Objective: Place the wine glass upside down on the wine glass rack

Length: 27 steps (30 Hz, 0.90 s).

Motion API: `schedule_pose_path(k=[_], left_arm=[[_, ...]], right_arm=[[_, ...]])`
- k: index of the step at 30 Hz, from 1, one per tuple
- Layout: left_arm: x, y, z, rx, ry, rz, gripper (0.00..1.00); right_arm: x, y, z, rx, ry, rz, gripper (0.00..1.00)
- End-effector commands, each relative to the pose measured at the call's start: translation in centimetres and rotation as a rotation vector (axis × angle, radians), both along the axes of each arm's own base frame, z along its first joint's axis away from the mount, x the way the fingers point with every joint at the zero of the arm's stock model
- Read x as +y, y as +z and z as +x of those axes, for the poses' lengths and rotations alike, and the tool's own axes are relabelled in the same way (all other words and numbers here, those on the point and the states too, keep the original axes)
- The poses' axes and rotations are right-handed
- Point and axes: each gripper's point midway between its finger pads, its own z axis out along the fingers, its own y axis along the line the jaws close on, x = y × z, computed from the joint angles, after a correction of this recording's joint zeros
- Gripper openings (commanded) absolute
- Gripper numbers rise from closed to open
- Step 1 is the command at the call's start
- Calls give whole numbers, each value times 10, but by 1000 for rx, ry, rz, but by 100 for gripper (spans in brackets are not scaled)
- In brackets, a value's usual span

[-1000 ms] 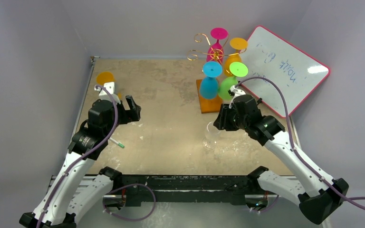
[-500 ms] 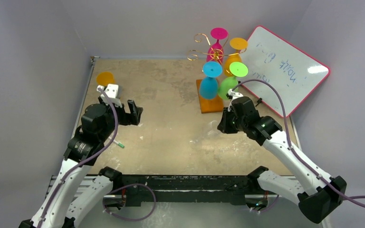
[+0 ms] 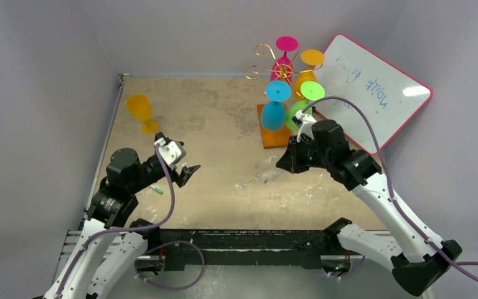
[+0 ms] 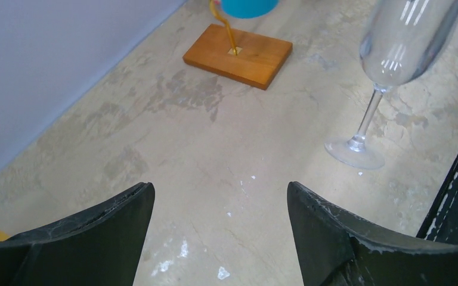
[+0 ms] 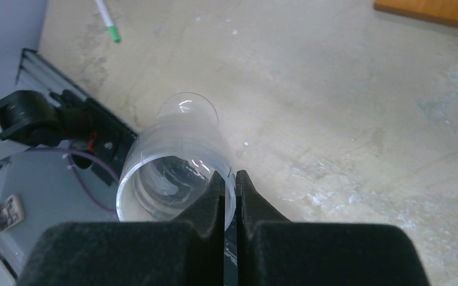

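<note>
A pink-framed whiteboard (image 3: 373, 90) leans far right; an orange goblet (image 3: 140, 112) and green-tipped pen (image 3: 156, 188) sit at left.

We log a mottled beige table (image 3: 218, 118). On it sit the wine glass rack (image 3: 272, 138) at the back just right of centre, a yellow glass (image 3: 140, 109) far left and a green-tipped pen (image 3: 156, 188) near left. The tilted wine glass (image 3: 267, 171) is held above the table by the right gripper. A whiteboard (image 3: 373, 87) leans at the right edge.

Clear wine glass (image 4: 405, 42) tilted at mid-table, gold wire rack (image 3: 274, 137) stood behind it, pink-framed whiteboard (image 3: 373, 87) stood right of rack, orange plastic goblet (image 3: 139, 107) stood far left.
</note>
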Motion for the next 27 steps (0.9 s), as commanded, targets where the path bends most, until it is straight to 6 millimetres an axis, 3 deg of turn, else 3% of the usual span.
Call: schedule_pose_path(k=[1,10,15,22,27], left_arm=[[-16,29,-17,-245,-202,55,81],[-28,11,-63,-276,-486,169,80],[-36,15,-75,-276,-577,147,77],[-43,19,-81,-291,-644,128,72],[-43,15,-82,-280,-662,142,58]], right_arm=[[27,63,-12,-131,172,179,0],[58,120,-25,-194,351,379,0],[71,146,-22,-231,403,450,0],[88,144,-10,-213,469,482,0],[98,146,-8,-203,508,531,0]])
